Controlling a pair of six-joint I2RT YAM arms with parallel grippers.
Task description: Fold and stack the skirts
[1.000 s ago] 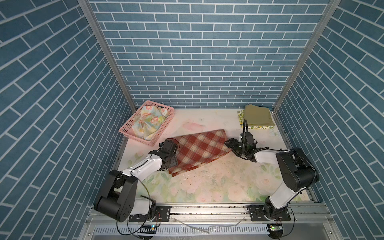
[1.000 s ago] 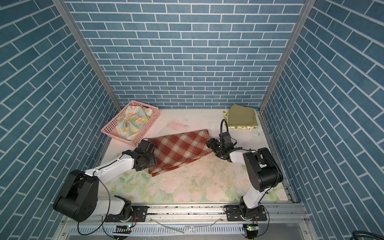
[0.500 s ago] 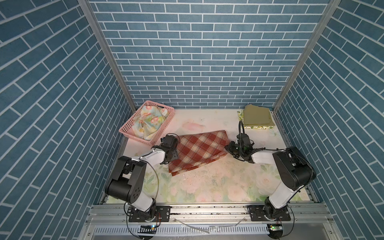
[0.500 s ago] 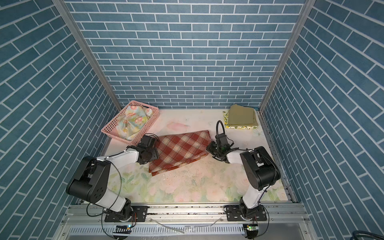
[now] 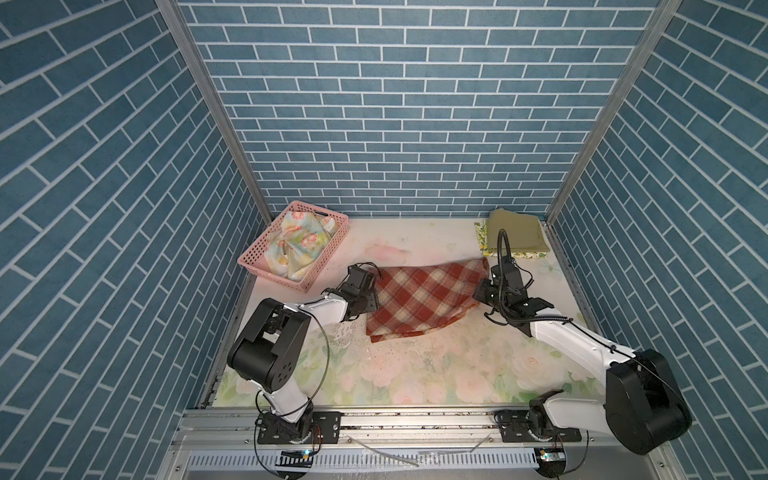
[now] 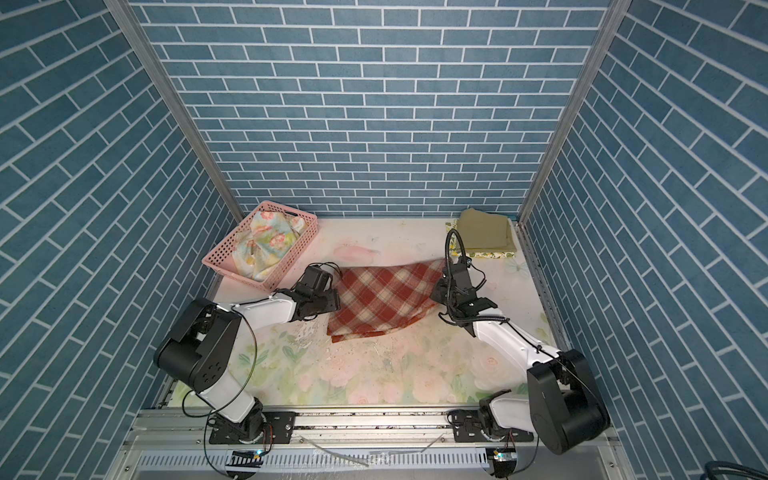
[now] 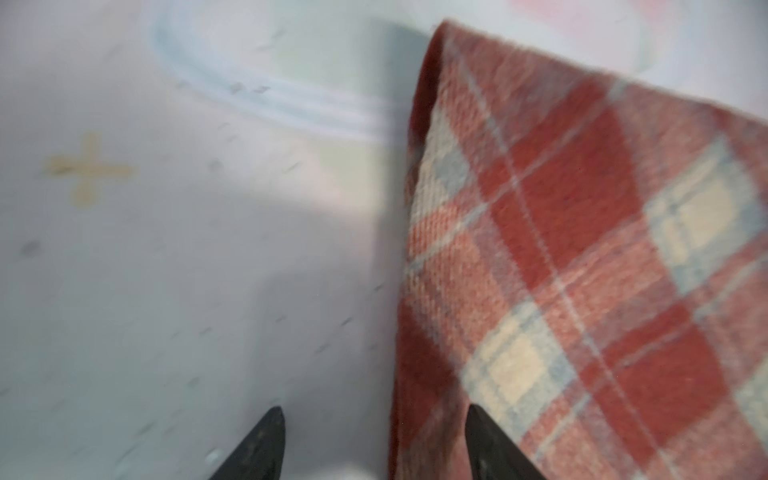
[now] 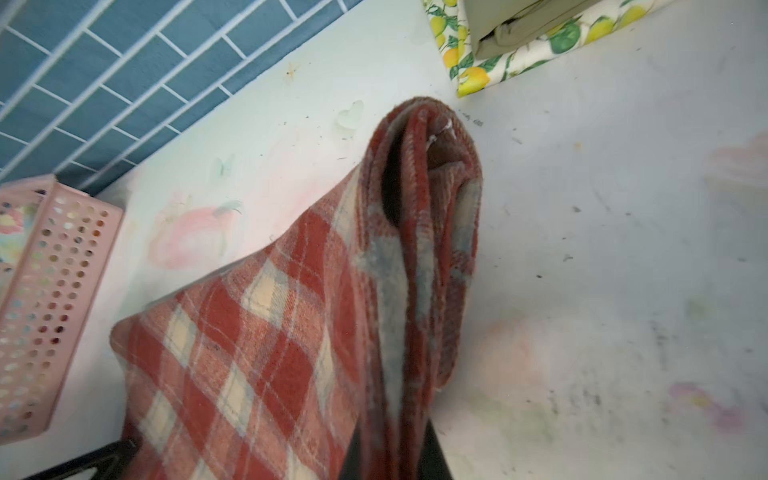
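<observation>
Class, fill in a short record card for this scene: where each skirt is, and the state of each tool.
Plaid skirt: lying between both tools, right corner raised
Right tool: shut on the plaid skirt's bunched corner
Left tool: open at the plaid skirt's opposite edge
Olive skirt: folded, on top of the lemon skirt
Lemon skirt: bottom of the stack, far right corner
Floral skirt: crumpled in the pink basket

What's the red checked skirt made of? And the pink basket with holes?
The checked skirt looks like thick, fuzzy woven cloth, maybe wool: you can see the threads and soft, hairy edges. The pink basket looks like stiff, smooth plastic, with neat rows of round holes.
</observation>
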